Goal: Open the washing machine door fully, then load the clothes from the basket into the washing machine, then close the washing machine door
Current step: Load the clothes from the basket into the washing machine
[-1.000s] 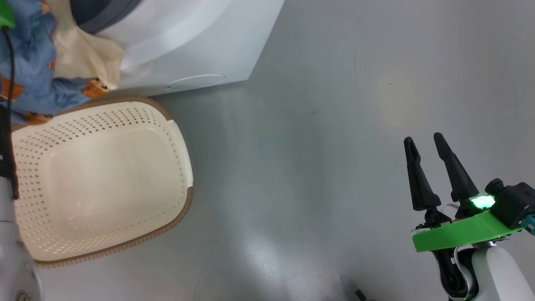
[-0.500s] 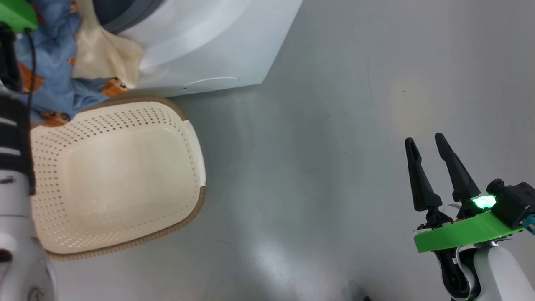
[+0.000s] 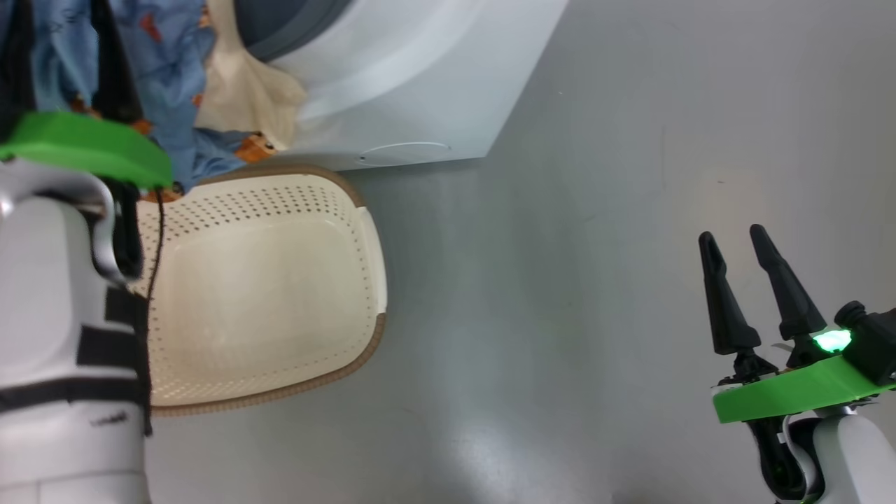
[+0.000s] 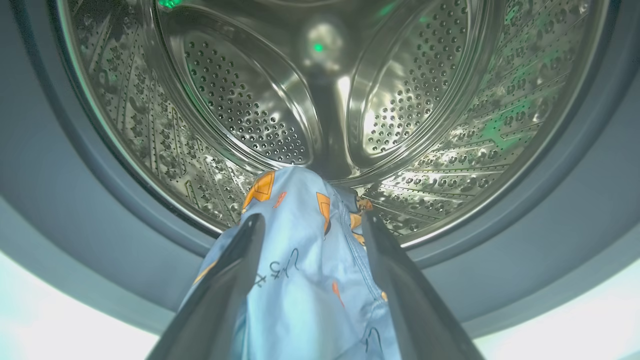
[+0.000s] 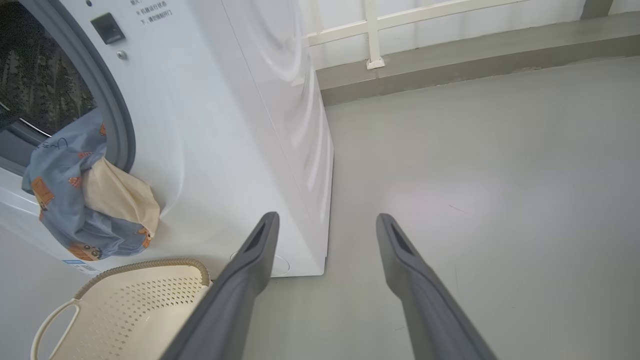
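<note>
Over the last second the head camera has swung, so the machine and basket sit further right in its view, and our left arm now looms larger at the left edge. The clothes (image 4: 305, 260), light blue with orange figures plus one cream piece (image 3: 252, 105), hang half in and half out of the washing machine (image 3: 420, 77). One end lies over the blue-grey gasket (image 4: 75, 200) toward the steel drum (image 4: 240, 100). The rest droops down the white front, just above the basket (image 3: 371, 343).

Our left gripper (image 4: 312, 216) points into the drum mouth, its two dark fingers spread wide with the blue cloth lying between them.

The basket stands on the grey floor (image 3: 560, 280), just beside the foot of the machine.

Our right gripper (image 3: 732, 234) hovers well apart to the right, above the floor, its fingers apart and holding nothing.
</note>
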Controlling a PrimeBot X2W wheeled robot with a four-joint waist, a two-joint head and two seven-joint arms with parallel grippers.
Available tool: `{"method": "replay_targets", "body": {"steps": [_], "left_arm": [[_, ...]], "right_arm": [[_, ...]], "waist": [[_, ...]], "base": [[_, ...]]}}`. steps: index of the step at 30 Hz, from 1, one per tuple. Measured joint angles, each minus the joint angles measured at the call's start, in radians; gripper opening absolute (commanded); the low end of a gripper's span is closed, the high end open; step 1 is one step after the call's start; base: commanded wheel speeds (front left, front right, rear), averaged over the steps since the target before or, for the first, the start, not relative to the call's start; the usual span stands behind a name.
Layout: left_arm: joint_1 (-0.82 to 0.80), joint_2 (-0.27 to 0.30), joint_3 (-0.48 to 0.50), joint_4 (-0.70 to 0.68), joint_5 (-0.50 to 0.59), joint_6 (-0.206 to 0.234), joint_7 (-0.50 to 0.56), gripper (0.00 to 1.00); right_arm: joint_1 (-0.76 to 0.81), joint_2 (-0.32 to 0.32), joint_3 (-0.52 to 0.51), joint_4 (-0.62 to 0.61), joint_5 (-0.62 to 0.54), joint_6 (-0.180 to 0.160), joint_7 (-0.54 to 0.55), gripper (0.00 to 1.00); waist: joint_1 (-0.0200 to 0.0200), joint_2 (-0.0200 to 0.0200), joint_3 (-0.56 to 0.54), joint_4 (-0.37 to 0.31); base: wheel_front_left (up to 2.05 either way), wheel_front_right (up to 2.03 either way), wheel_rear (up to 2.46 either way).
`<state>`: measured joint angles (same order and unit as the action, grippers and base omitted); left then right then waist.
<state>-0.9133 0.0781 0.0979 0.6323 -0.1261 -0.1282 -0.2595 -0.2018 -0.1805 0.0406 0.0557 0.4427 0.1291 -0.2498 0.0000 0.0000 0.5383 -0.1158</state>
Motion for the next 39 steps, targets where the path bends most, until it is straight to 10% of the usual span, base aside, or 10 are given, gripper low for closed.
{"method": "replay_targets", "body": {"steps": [39], "left_arm": [[0.705, -0.047, -0.056, -0.530, -0.086, 0.053, 0.000, 1.00]], "right_arm": [[0.024, -0.036, -0.022, 0.001, 0.000, 0.000, 0.000, 1.00]], "waist": [[0.0000, 0.0000, -0.060, 0.043]], "base": [[0.00, 0.00, 0.00]]}}
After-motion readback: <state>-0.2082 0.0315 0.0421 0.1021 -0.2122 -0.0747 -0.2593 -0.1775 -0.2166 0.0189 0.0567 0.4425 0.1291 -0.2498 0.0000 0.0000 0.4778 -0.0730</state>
